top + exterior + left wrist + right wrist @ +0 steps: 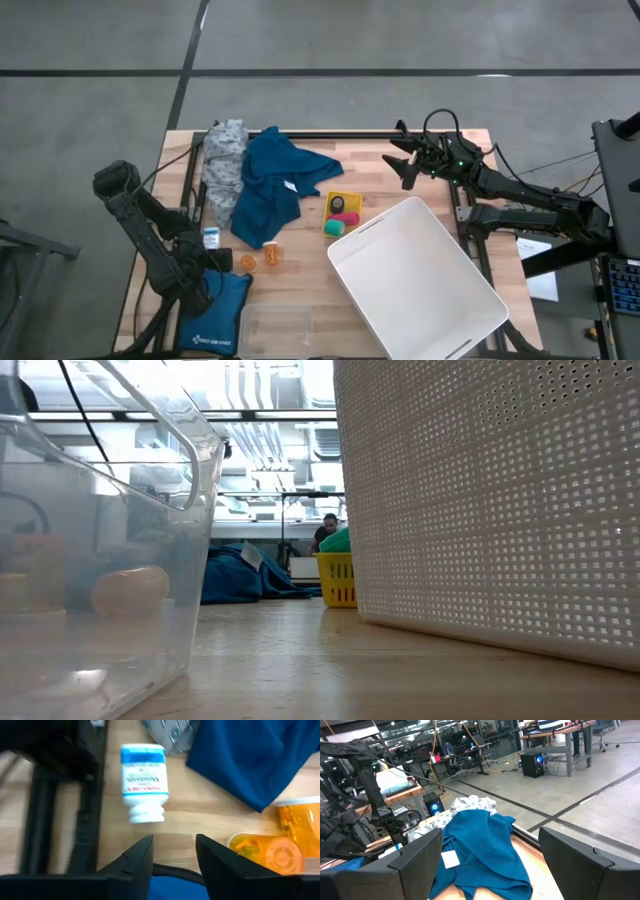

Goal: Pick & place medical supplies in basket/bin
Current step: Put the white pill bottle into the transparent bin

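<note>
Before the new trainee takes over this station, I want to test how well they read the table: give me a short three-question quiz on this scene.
1. True or false: the blue cloth garment already lies inside the white perforated bin.
2. Which container holds the pink and teal bandage rolls? A) the white perforated bin B) the yellow basket C) the clear plastic tub
3. Fill in: the white bottle in front of the left gripper lies on its ____.

Key: 1. False, it is on the table beside the grey dotted cloth. 2. B. 3. side.
</note>
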`<move>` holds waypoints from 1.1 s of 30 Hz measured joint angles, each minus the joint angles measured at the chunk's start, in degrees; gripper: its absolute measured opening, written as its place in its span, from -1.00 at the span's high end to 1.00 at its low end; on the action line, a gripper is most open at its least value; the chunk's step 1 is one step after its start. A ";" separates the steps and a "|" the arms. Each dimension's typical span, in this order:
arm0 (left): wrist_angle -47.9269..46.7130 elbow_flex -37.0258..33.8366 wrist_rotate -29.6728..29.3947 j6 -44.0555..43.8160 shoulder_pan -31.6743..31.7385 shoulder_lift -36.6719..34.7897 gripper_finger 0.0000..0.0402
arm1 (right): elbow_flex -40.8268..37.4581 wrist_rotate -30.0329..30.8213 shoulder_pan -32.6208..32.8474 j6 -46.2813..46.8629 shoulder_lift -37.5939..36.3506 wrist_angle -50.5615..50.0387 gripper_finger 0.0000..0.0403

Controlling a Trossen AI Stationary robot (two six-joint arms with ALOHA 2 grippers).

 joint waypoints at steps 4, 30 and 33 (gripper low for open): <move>2.99 -3.09 -0.39 0.62 0.00 -0.40 0.04 | 0.00 0.00 -0.01 0.00 0.04 0.02 -0.61; 15.40 -16.99 0.51 0.20 0.07 -0.35 -0.36 | 0.00 0.00 0.01 0.00 0.04 0.00 -0.61; 17.81 -18.50 1.18 -0.03 0.07 -0.35 -0.36 | 0.00 0.00 -0.01 0.00 0.04 0.00 -0.61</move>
